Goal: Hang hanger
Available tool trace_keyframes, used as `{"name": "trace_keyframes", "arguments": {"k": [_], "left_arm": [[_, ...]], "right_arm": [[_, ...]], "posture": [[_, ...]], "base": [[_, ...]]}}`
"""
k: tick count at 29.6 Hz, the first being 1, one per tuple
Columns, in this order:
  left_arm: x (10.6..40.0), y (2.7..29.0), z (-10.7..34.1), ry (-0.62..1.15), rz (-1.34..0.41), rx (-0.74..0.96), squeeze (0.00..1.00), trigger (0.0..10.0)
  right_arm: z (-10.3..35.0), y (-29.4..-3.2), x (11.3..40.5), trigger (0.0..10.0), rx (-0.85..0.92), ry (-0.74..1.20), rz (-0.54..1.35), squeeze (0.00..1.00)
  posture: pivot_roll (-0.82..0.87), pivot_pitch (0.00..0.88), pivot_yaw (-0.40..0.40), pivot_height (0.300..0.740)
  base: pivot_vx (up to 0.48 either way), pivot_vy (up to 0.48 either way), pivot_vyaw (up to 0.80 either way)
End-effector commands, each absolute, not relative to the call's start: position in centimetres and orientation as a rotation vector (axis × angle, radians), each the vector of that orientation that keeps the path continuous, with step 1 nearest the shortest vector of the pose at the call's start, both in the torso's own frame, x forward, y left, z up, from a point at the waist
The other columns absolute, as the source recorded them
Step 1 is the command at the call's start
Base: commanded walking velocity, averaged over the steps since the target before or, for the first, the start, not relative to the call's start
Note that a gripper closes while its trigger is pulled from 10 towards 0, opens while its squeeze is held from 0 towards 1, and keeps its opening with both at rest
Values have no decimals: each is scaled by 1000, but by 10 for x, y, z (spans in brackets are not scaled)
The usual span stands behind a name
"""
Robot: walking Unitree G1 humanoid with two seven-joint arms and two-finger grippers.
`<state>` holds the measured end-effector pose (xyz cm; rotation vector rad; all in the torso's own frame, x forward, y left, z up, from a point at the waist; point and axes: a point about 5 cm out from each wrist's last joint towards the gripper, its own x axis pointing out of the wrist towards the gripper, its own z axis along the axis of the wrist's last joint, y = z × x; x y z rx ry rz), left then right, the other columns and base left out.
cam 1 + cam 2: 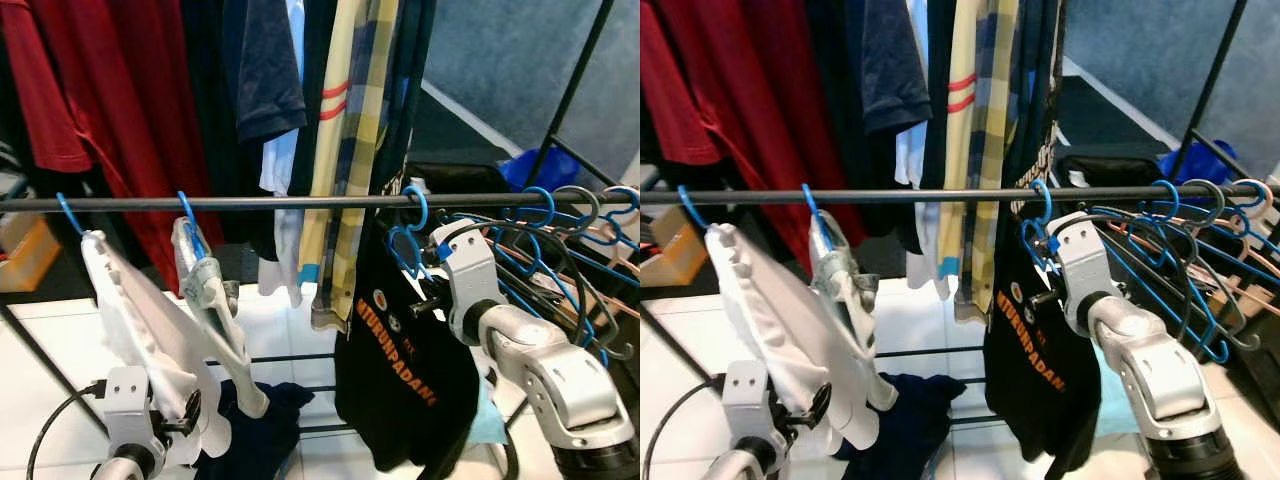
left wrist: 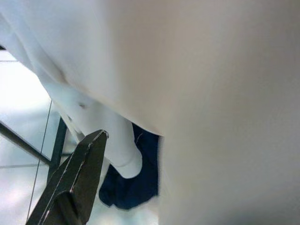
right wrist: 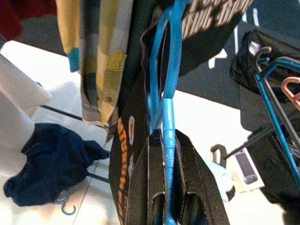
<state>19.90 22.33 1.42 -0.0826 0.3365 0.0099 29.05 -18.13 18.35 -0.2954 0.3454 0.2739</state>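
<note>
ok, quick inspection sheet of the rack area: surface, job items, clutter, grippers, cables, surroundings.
Surface: dark metal rail, horizontal; white tiled floor below.
Job's things: blue wire hanger carrying black printed T-shirt, hook over the rail.
Clutter: bunch of empty blue and grey hangers at rail's right end; dark blue garment on the floor.
Grippers: right gripper shut on the blue hanger; left gripper low beside white garment.
Cables: black cable by left arm.
Surroundings: red shirts and yellow plaid shirt hang behind.
</note>
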Motion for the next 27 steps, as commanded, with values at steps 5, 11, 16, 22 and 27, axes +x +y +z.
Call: {"name": "trace_keyframes", "arguments": {"k": [5,11,16,22,27], "left_arm": [[200,223,23,320,-87,-92,0,10000],[201,222,30,308,-151,-91,0,10000],[203,225,39,290,-214,-82,0,10000],[207,217,43,272,-273,-71,0,10000],[208,205,43,270,-309,-75,0,10000]], "right_arm": [[183,-175,282,0,-291,365,460,0],[185,-179,280,0,-314,382,526,0],[184,-187,278,0,-354,413,552,0],[201,-214,299,0,-472,261,298,0],[207,-219,303,0,-627,137,246,0]], "posture": [[-105,0,-28,740],[-100,0,-28,740],[-98,0,-23,740],[-106,0,-12,740],[-107,0,-10,740]], "base": [[-316,0,0],[-320,0,0],[-329,0,0],[-51,0,0],[0,0,0]]}}
